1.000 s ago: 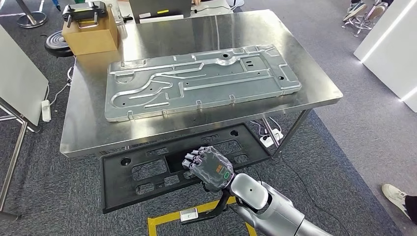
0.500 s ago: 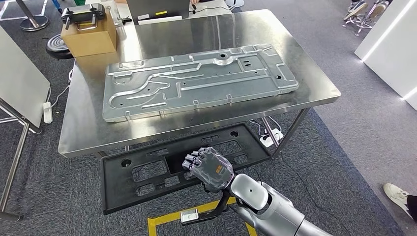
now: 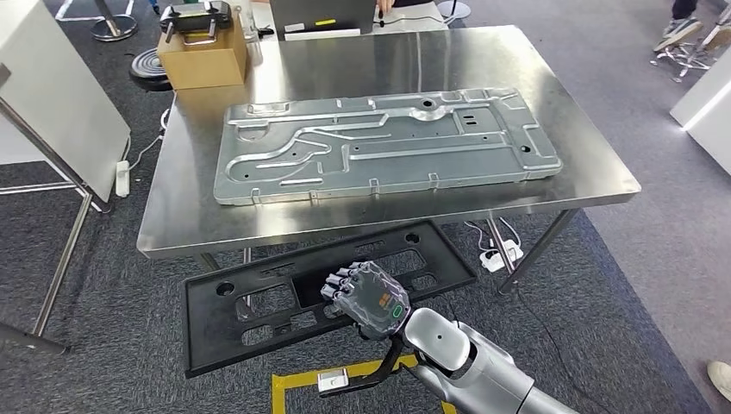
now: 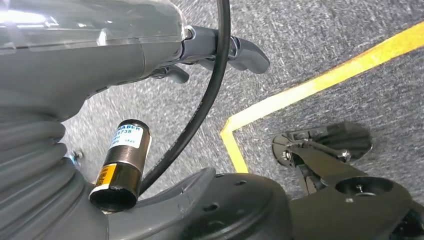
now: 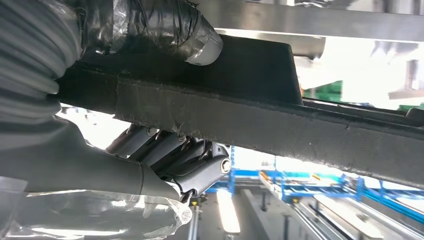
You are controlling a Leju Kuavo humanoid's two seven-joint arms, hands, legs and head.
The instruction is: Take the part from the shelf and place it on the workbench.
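The part is a long black plastic panel (image 3: 250,302) with several cut-outs. My right hand (image 3: 366,297) grips it near its middle and holds it flat, just below and in front of the near edge of the steel workbench (image 3: 181,224). In the right wrist view the thumb (image 5: 200,40) lies on one face of the black panel (image 5: 250,120) and the fingers (image 5: 165,150) wrap the other. My left hand (image 4: 150,50) hangs over the carpet and holds nothing.
A large stamped metal plate (image 3: 379,147) covers much of the workbench top. A cardboard box (image 3: 203,56) with a device on it stands at the far left corner. A white board (image 3: 60,103) stands on the left. Yellow tape (image 3: 284,392) marks the carpet.
The camera has moved: the whole scene has shifted to the right and a little down in the picture. My right hand keeps the same hold on the black panel.
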